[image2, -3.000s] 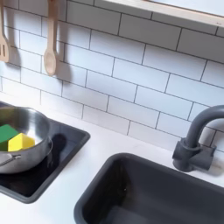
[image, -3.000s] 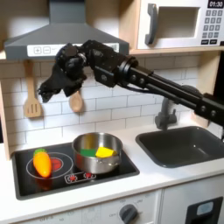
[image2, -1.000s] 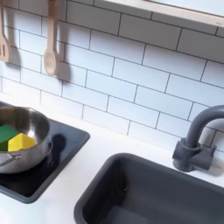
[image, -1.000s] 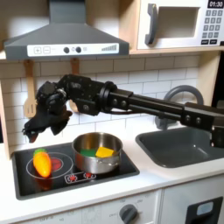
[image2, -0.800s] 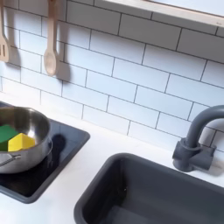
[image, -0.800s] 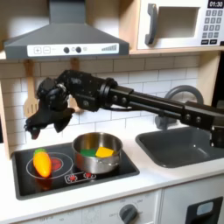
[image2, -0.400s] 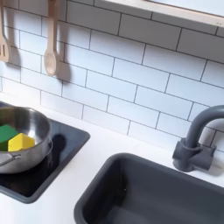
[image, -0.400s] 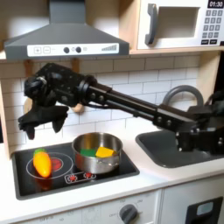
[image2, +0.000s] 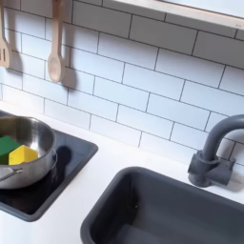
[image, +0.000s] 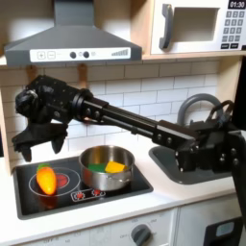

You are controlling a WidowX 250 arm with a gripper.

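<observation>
Lowering your gripper [image: 26, 144] toward the orange vegetable [image: 45, 177], keep left of the pot [image: 106, 165]; its jaws are wide open.

free: stove's left above orange toy [image: 44, 178] | blocked: pot [image: 106, 167] to its right, hood [image: 69, 43] overhead

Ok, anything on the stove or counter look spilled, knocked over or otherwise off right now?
Nothing stands out. The silver metal pot sits upright on the black stovetop with green and yellow pieces inside, the orange-and-yellow toy vegetable lies on the left burner, and the hand hovers above it, touching nothing.
</observation>
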